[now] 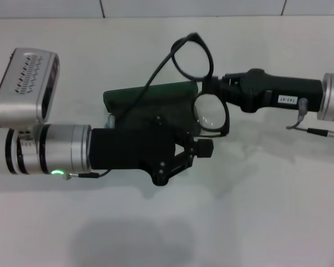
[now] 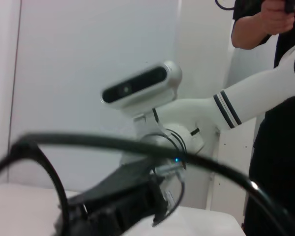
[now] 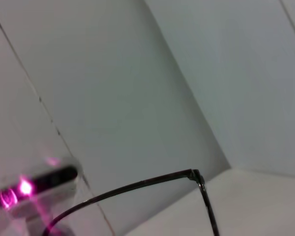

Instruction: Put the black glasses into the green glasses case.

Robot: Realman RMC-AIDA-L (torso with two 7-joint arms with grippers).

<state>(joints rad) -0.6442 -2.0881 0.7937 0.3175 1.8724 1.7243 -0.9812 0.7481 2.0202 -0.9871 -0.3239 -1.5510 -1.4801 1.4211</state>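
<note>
The black glasses (image 1: pixel 203 83) are held up off the white table (image 1: pixel 267 211) by the right gripper (image 1: pixel 207 88), which comes in from the right and is clamped on the frame at the bridge, between the two lenses. One long temple arm trails away over the green glasses case (image 1: pixel 150 95). The case sits on the table just beside the glasses, partly hidden under the left gripper (image 1: pixel 196 149). That claw hovers over the case's near edge; it is closed.
</note>
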